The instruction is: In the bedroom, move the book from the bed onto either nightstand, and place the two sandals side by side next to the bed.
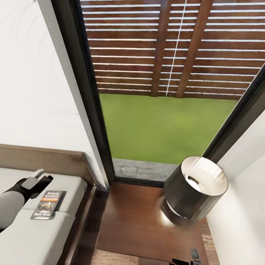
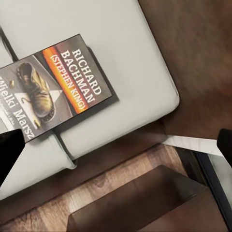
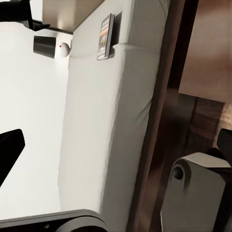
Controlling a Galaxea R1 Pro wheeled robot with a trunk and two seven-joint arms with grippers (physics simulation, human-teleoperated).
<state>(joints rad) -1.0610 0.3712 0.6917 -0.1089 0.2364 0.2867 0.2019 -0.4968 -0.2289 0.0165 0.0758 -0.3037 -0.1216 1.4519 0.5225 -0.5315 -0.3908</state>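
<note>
Item, left gripper (image 1: 41, 176): I hold it above the bed (image 1: 22, 235) near the headboard, fingers spread with nothing between them, the two dark tips (image 2: 9, 154) well apart in the left wrist view. Item, book (image 1: 48, 204): it lies flat, cover up, on the pale mattress just below and beside this gripper, near the mattress corner and not touched. Item, nightstand (image 1: 143, 228): beyond the book on the gripper's far side, across the bed frame, its glossy top bare in front of a dark-shaded lamp (image 1: 195, 191). Item, right gripper (image 1: 191, 259): low by the nightstand's near edge; I cannot tell its jaw state. Step in hand, as I judge it: approach to pick the book. The next move calls for lowering over the book's edge and closing on the thin cover, then carrying it across to the nightstand. Sandals: not yet dealt with.
</note>
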